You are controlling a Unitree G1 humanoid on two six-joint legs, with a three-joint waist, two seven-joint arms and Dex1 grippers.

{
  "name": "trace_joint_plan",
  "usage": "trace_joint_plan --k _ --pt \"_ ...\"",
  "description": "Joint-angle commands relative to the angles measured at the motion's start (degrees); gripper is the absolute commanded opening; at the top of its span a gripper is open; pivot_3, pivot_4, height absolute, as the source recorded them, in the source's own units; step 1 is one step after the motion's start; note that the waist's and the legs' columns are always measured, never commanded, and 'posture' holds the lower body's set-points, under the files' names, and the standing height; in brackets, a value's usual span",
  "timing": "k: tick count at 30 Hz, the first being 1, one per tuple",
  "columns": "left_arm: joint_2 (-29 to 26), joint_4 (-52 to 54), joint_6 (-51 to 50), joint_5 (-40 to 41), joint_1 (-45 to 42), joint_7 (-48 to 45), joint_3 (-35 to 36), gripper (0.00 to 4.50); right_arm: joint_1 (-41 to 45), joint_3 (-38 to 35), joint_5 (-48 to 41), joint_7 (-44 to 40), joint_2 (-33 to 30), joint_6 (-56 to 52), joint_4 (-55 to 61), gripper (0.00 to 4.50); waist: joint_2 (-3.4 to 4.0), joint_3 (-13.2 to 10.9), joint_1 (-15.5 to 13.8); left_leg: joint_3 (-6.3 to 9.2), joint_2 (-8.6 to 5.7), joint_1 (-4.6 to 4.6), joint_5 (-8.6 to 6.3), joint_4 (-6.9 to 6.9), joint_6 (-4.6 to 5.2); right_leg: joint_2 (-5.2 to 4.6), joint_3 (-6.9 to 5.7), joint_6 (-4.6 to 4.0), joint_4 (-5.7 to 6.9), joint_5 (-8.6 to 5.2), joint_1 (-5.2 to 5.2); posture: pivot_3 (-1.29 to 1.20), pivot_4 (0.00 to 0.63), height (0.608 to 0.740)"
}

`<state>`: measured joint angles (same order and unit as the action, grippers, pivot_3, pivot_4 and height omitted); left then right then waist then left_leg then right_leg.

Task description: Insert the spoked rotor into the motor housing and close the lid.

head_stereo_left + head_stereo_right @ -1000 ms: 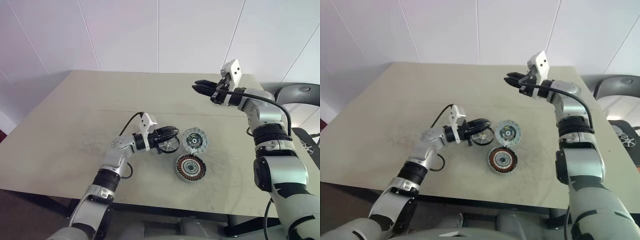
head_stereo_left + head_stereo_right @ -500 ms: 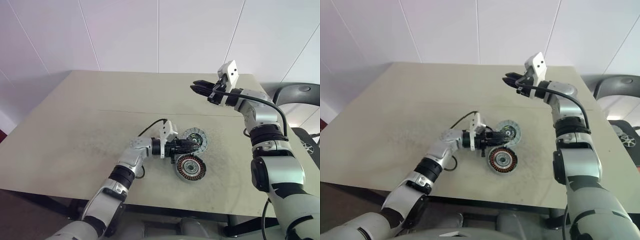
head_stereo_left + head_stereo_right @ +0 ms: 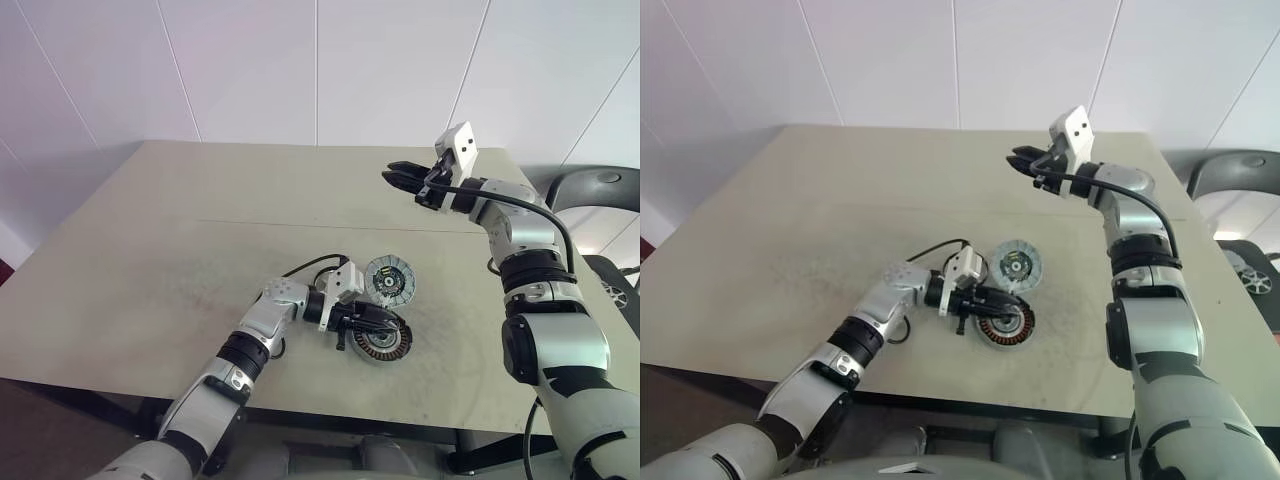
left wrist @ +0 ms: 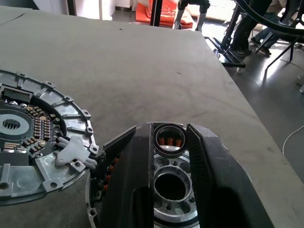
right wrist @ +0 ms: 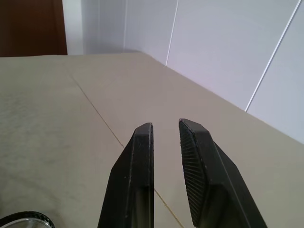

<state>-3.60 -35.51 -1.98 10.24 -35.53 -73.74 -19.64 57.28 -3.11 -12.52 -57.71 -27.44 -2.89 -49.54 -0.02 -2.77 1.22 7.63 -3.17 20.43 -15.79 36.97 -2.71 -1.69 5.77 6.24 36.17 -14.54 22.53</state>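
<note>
Left claw (image 3: 385,330) has swung in from beside the lid (image 3: 389,279) to sit over the motor housing (image 3: 383,340), carrying a small metal ring with it. Ring is clamped between the two black fingers (image 4: 216,185), poised directly above the copper windings; can't tell if it's seated yet. Count: one rotor, one small ring, one housing, one lid, two claws. Lid hasn't moved, lies flat on the desk (image 3: 150,250), just beyond the housing, edges almost touching. Right claw (image 3: 390,172) unchanged: raised well above the far right of the desk, fingers a narrow gap apart, holding nothing.
</note>
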Motion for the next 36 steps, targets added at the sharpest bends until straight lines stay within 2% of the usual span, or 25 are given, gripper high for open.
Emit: trace_joint_plan --k 1,12,36 --pt "-0.9 2.9 0.6 -0.7 -0.1 -0.7 -0.4 0.67 1.1 -1.3 -0.3 0.3 -0.2 1.4 1.2 0.90 0.00 0.0 0.0 0.00 0.00 0.00 0.00 0.00 0.00 0.00 0.00 0.00 0.00 0.00 0.00 0.00 0.000 0.740" --pt "-3.4 8.3 -3.0 -0.5 2.3 -3.4 -2.2 0.67 1.0 -1.2 -0.3 0.3 0.1 1.8 0.7 0.90 0.00 0.0 0.0 0.00 0.00 -0.01 0.00 0.00 0.00 0.00 0.00 0.00 0.01 0.00 -0.01 0.00 0.000 0.740" --pt "-2.5 4.4 1.6 -3.8 1.1 1.1 -1.9 0.67 0.4 -2.1 -1.1 -0.6 -0.2 1.0 1.6 0.90 0.00 0.0 0.0 0.00 0.01 -0.02 0.00 0.03 0.00 -0.01 0.01 0.00 0.03 0.00 -0.02 0.00 0.000 0.740"
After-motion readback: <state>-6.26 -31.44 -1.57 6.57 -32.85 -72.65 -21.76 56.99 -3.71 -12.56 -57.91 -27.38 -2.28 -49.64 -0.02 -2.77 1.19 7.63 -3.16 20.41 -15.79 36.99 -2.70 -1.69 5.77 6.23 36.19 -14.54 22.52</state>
